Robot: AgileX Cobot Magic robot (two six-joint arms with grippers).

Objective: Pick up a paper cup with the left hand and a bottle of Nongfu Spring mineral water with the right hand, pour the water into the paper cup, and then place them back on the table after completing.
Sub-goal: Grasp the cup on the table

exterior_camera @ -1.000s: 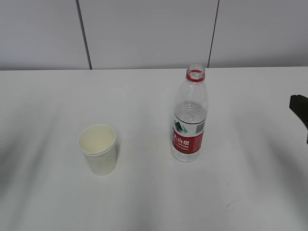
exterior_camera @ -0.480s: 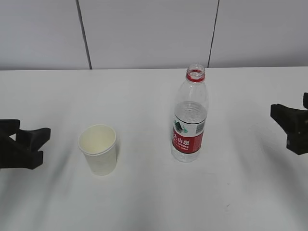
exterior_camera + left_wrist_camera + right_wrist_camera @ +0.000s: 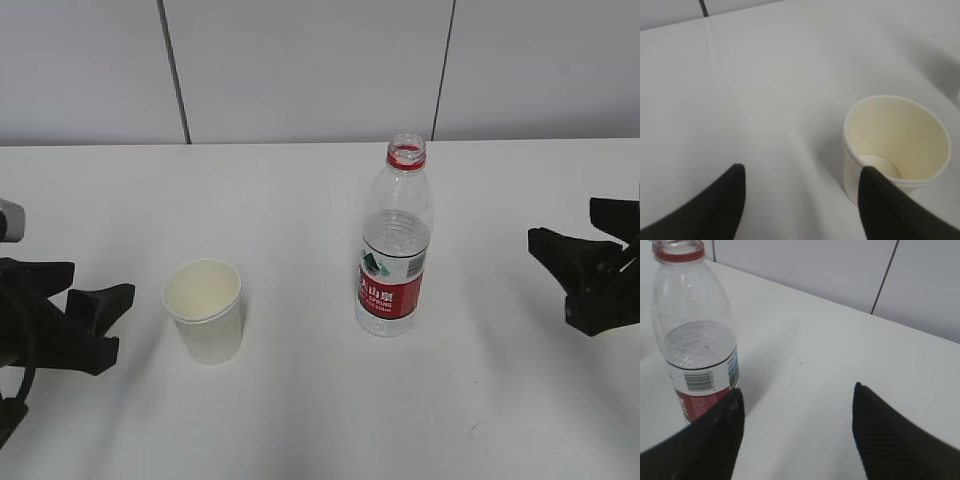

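An empty cream paper cup (image 3: 205, 310) stands upright on the white table (image 3: 300, 420), left of centre. It also shows in the left wrist view (image 3: 895, 145). An uncapped clear water bottle (image 3: 395, 240) with a red label, about half full, stands right of centre, and shows in the right wrist view (image 3: 695, 335). My left gripper (image 3: 85, 310) is open and empty, left of the cup and apart from it (image 3: 800, 185). My right gripper (image 3: 565, 265) is open and empty, well right of the bottle (image 3: 797, 405).
A grey panelled wall (image 3: 300, 70) with dark seams runs behind the table's far edge. White tabletop lies between cup and bottle and in front of both.
Both grippers have come into view and moved inward: the left toward the cup from the left edge, the right toward the bottle from the right edge. Cup and bottle have not moved.
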